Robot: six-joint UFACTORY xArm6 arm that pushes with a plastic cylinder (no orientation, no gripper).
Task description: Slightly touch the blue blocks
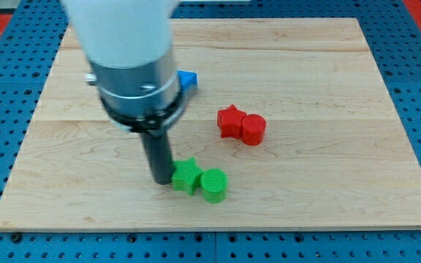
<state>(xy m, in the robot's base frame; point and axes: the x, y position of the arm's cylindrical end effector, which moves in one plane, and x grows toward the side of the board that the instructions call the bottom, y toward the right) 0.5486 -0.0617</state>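
Observation:
A blue block [188, 79] peeks out from behind the arm's body at the view's upper middle; part of it is hidden, so its shape is unclear, and any other blue block is hidden. My tip [160, 180] rests on the wooden board, well below the blue block and right against the left side of a green star block [186, 175]. A green cylinder [214, 185] touches the star's right side.
A red star block [229, 120] and a red cylinder [253, 129] sit together to the right of centre. The wooden board [327, 80] lies on a blue pegboard surface. The arm's wide grey and white body [134, 66] hides the board's upper left.

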